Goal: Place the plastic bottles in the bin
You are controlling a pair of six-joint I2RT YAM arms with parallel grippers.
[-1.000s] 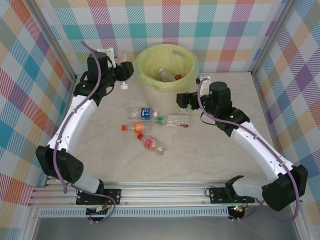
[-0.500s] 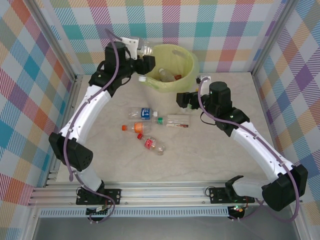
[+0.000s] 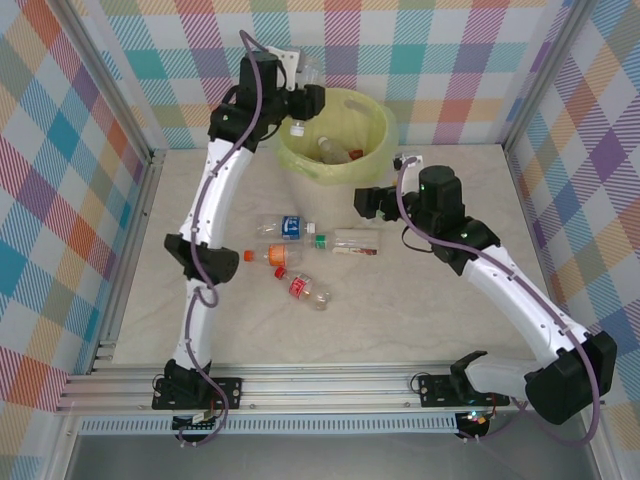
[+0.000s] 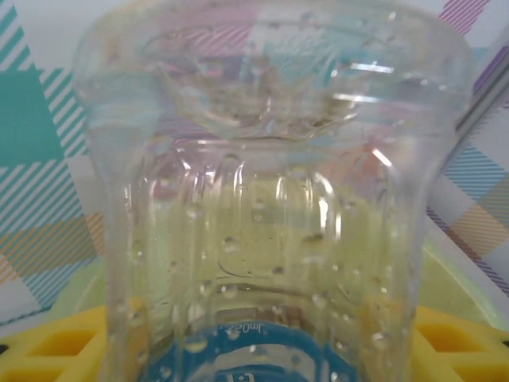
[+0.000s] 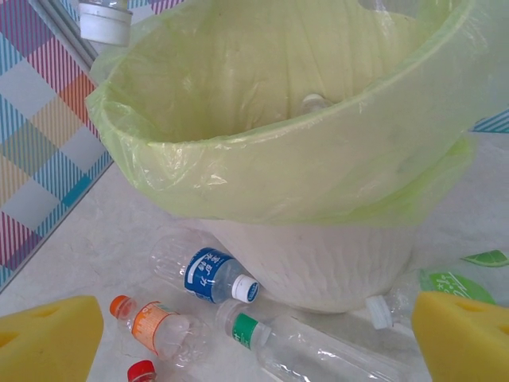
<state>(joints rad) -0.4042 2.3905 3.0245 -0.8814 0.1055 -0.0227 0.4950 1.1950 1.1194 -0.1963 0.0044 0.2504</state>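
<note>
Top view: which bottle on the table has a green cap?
The bottle lying right of the blue-labelled one, its cap pointing left. The others' caps are orange, red or white.

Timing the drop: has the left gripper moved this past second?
Yes: the left gripper, holding a bottle, swung from left of the bin to over its rim.

The left arm (image 3: 210,200) is stretched way out, nearly straight from its base to the far side, with the wrist kinked over to the right at the top. Up there the left gripper (image 3: 306,100) is clamped on a clear bottle (image 4: 262,199), its yellow fingers (image 4: 48,350) snug on both sides. The right arm (image 3: 510,290) sits folded and lower, elbow near the front right corner, forearm angling back toward the middle. The right gripper (image 3: 366,202) has its jaws spread wide and, as far as I can tell from the wrist cam, isn't holding anything.
</note>
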